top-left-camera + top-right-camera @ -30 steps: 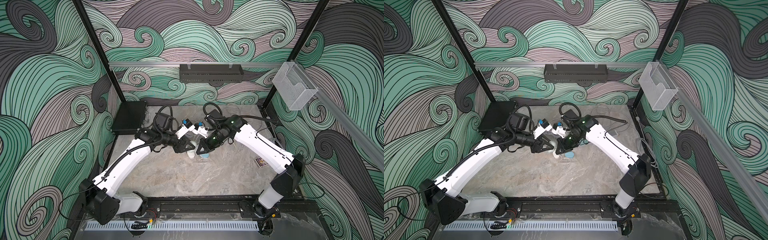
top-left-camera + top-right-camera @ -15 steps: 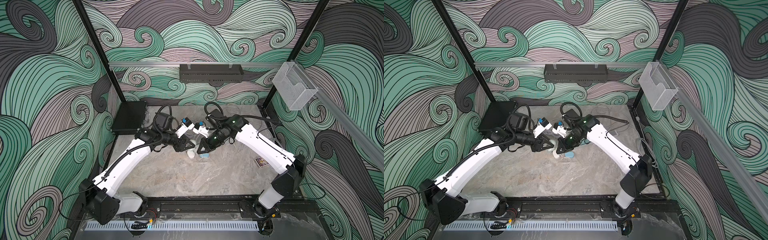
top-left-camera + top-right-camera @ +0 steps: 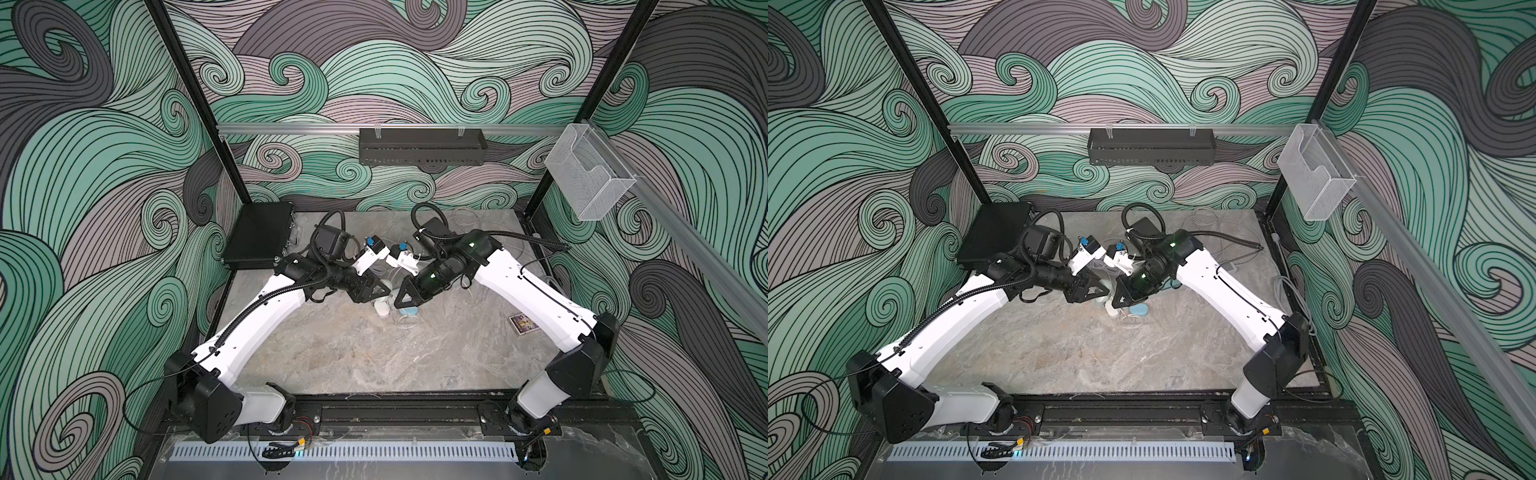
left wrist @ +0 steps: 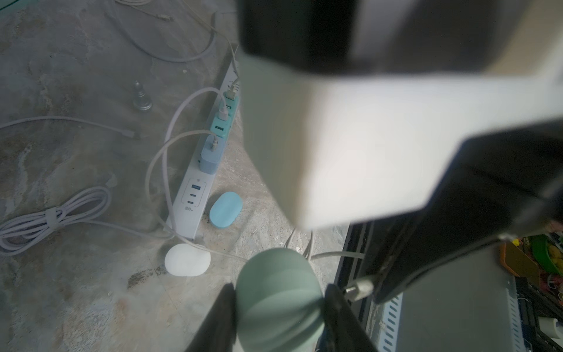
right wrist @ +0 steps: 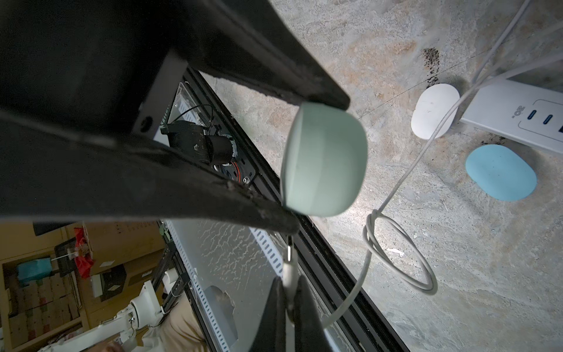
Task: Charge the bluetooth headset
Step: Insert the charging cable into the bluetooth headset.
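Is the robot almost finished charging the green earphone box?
About halfway. Done: the green earbud case is up off the table, pinched between the jaws of the left gripper. In hand: the right gripper is shut on the white cable plug, close beside the case. To do: the plug is not in yet; it must be pushed into the case.

Free: I can pass over table (image 3: 374,353) front | Blocked centre: power strip (image 4: 195,195), 2 cases, white case (image 4: 187,260), blue case (image 4: 226,209), looped cable (image 5: 396,253) | Right edge: card (image 3: 523,323)
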### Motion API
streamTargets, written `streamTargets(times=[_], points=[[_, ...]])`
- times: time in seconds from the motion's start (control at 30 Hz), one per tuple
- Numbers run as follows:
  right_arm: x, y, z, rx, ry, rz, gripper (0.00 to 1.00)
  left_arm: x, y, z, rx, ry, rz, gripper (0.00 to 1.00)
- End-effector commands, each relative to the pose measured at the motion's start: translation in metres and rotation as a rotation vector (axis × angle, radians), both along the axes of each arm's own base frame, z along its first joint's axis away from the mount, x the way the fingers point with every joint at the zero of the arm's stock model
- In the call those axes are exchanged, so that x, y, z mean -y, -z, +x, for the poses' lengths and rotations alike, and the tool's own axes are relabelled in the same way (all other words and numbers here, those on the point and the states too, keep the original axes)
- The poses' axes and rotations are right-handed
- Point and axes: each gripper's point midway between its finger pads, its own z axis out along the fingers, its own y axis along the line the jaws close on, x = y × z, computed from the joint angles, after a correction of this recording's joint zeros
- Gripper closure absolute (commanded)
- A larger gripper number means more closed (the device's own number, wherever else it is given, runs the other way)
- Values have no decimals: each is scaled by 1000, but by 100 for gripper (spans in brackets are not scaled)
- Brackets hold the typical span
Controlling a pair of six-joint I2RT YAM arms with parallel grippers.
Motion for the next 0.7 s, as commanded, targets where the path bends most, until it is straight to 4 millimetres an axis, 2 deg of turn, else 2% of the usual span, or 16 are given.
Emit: streamTargets(times=[0.0, 0.43, 0.67], points=[[3, 2, 1, 5, 2, -12, 100, 5, -26, -6, 60, 47, -64, 100], [3, -2, 5, 13, 7, -1, 100, 8, -31, -14, 66, 86, -99, 100], [0, -7, 5, 15, 1, 16, 100, 10, -27, -22, 54, 125, -84, 100]])
